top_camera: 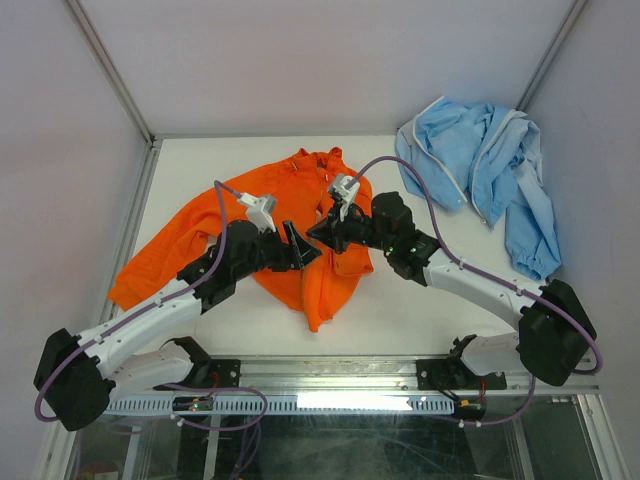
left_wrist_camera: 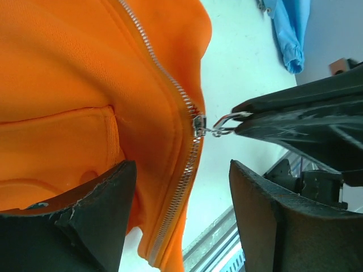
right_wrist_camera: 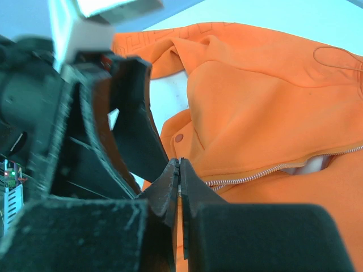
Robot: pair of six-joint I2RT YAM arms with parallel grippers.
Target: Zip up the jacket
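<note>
Jacket (top_camera: 175, 240) lies spread mid table (top_camera: 420, 310). Right hand (right_wrist_camera: 179, 170) is pinched tight on zipper pull (left_wrist_camera: 218, 126). Left hand (left_wrist_camera: 180, 167) has its fingers apart, either side of the zipper line, next to the pull.

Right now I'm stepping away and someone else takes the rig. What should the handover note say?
Left gripper: open, fingers either side of the jacket's front edge, gripping nothing.
Right gripper: shut on the zipper pull, next to the slider.
Jacket: mid-table, collar at the far end; blue garment lies apart, far right.
Done: pull caught.
Left: past the slider the zipper gapes, pale lining showing. Probably clamp the fabric with the left, then draw the slider toward the collar.
</note>
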